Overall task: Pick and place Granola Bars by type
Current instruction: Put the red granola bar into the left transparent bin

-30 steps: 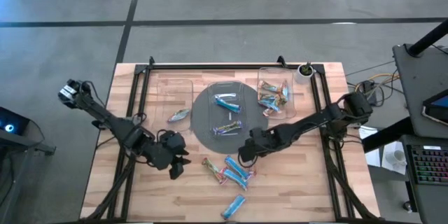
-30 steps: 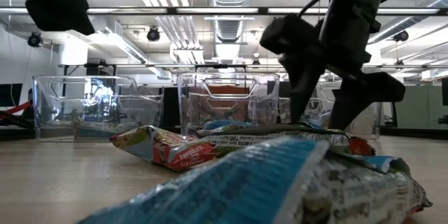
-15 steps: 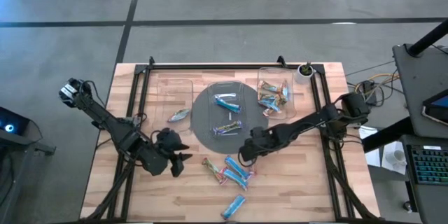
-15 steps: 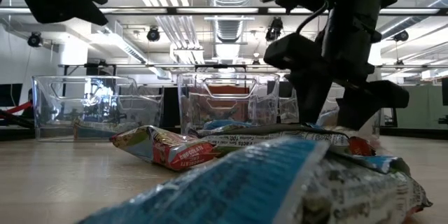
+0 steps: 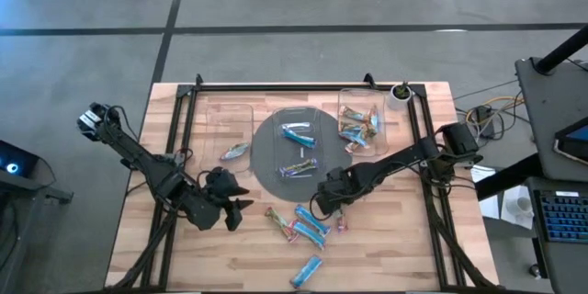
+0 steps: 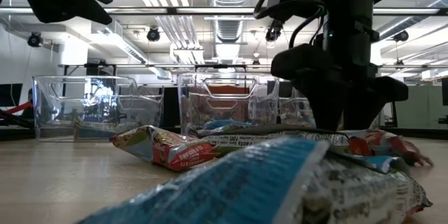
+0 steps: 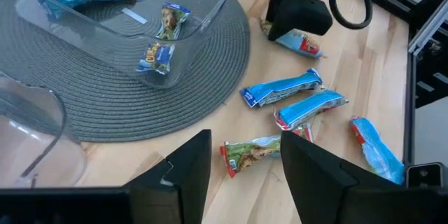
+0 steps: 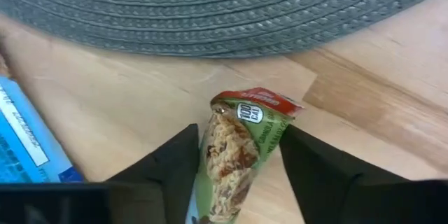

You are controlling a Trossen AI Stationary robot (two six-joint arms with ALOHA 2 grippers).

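Note:
The granola bars lie loose near the table's front: blue ones (image 5: 310, 222) (image 5: 306, 271), a tan one (image 5: 276, 218) and a green-and-red one (image 8: 241, 115). My right gripper (image 5: 333, 213) points down over the green-and-red bar, closing on it. Others lie in the clear trays: a single bar in the left one (image 5: 235, 152), two in the middle one (image 5: 296, 133) and several in the right one (image 5: 358, 127). My left gripper (image 5: 237, 209) hangs open above the table left of the pile, nothing between its fingers (image 7: 189, 175). My right gripper has the green-and-red bar's two long sides (image 8: 213, 155) between its two fingers, back from the red end (image 8: 259, 99). The fingers come from above, pointing down, and lie across the bar. The bar lies flat on the wooden table.
A round grey woven mat (image 5: 268, 161) lies mid-table under the middle clear tray (image 5: 299, 115). Clear trays stand to its left (image 5: 230, 119) and right (image 5: 363, 101). A black frame rail (image 5: 303, 85) runs along the far edge. Bare wood lies at the front left.
My right gripper has sunk onto the green-and-red bar and begun drawing its fingers together around it. The bar's red end has swung out from under the gripper and still lies on the table. My left gripper has turned at the wrist without moving off.

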